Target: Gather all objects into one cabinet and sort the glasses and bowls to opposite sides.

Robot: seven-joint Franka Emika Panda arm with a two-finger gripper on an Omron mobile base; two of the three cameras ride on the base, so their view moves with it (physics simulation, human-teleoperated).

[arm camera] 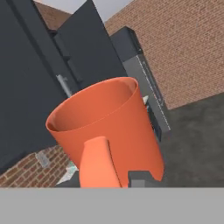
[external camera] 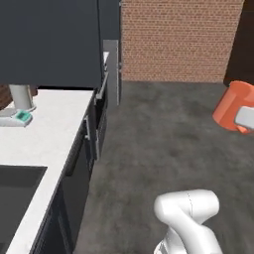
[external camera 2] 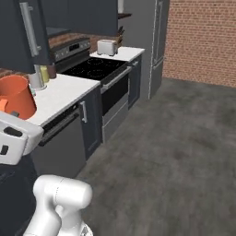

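My end effector is clamped on the handle of the orange mug, and I am holding it up in the air, off the surface. In the hand view the mug sits right in the middle with its open mouth toward 12 o'clock, and one dark finger is beside its handle at about 5 o'clock. In the left base view the mug is at 3 o'clock, high above the grey floor and well apart from the white surface at 9 o'clock. In the right base view the mug is at 9 o'clock, in front of the surface, and it looks tilted. Behind it, against the wall, stand a few small canisters. The dark cabinet with the long silver handle hangs at 11 o'clock, above the mug. A black stove top and a toaster lie farther along, toward 12 o'clock.
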